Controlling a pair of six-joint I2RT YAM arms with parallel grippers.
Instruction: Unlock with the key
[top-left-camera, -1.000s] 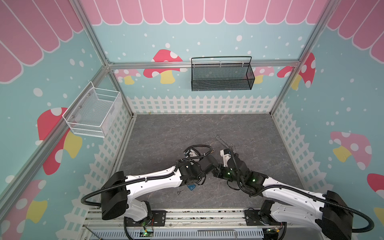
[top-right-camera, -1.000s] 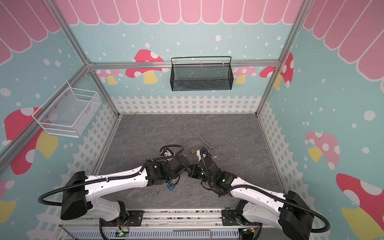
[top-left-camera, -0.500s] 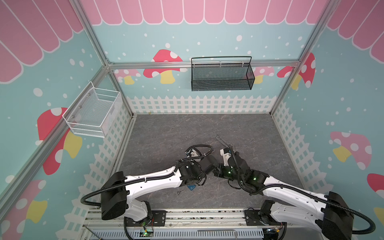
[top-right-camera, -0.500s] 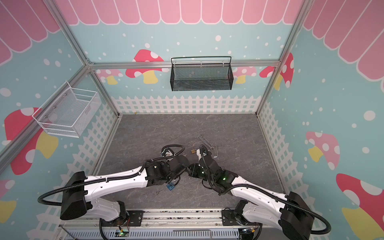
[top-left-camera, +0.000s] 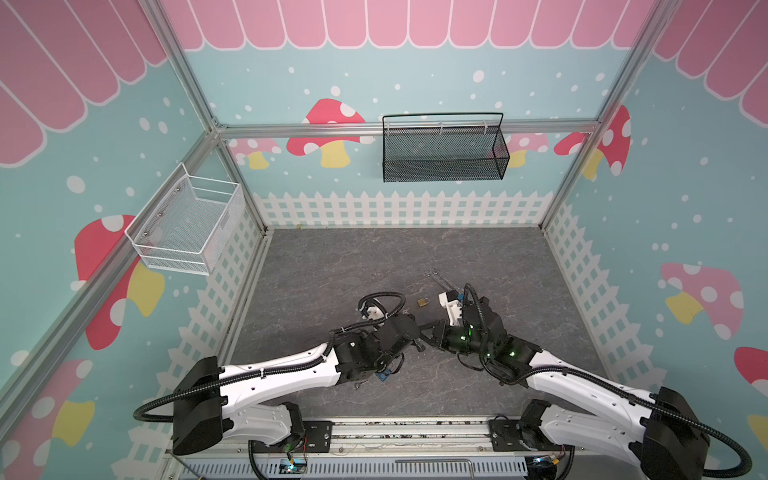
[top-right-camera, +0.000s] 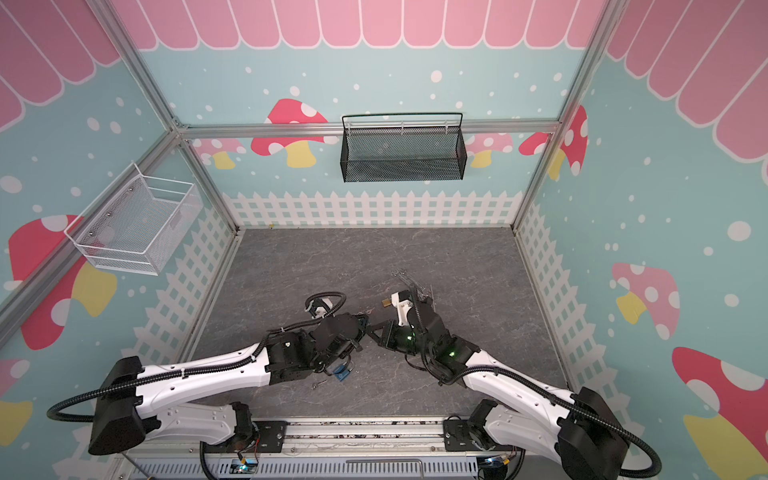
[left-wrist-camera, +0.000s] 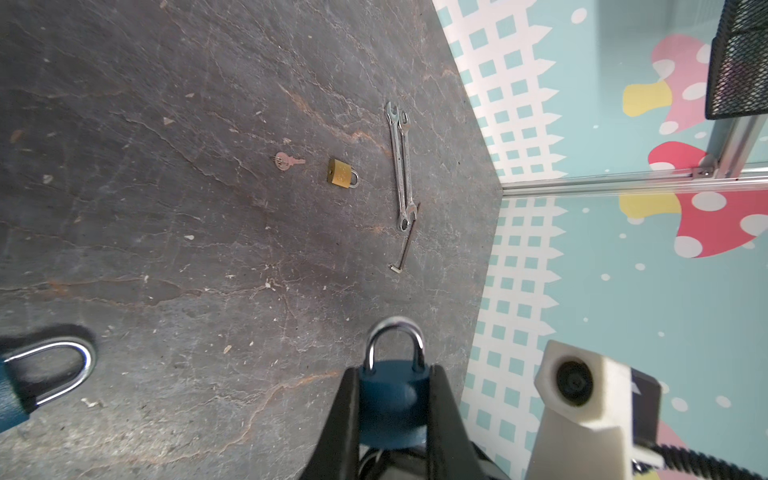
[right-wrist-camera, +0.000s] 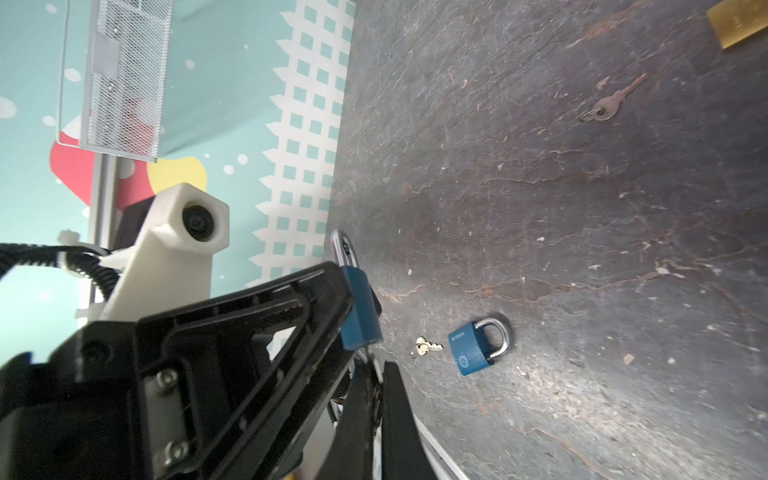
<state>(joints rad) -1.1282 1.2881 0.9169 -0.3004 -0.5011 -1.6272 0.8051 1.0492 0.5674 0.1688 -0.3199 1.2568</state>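
My left gripper (left-wrist-camera: 392, 399) is shut on the body of a blue padlock (left-wrist-camera: 392, 395), with the steel shackle pointing away from the wrist. My right gripper (right-wrist-camera: 374, 374) meets it from the other side, at the padlock's (right-wrist-camera: 359, 307) underside. Its jaws are shut on a thin metal key that runs up into the lock's base; most of the key is hidden between the fingers. In both top views the two grippers touch tip to tip low over the front middle of the floor (top-left-camera: 420, 332) (top-right-camera: 368, 330).
A second blue padlock (right-wrist-camera: 478, 347) (top-right-camera: 343, 372) lies on the grey floor with a small key (right-wrist-camera: 428, 345) beside it. Farther back lie a brass padlock (left-wrist-camera: 341, 172) (top-left-camera: 423, 302), a copper key (left-wrist-camera: 286, 161), two wrenches (left-wrist-camera: 401, 166) and a hex key (left-wrist-camera: 405, 245). Wire baskets (top-left-camera: 442, 151) (top-left-camera: 187, 226) hang on the walls.
The right wrist has shifted slightly at the padlock. Both grips look the same as before.
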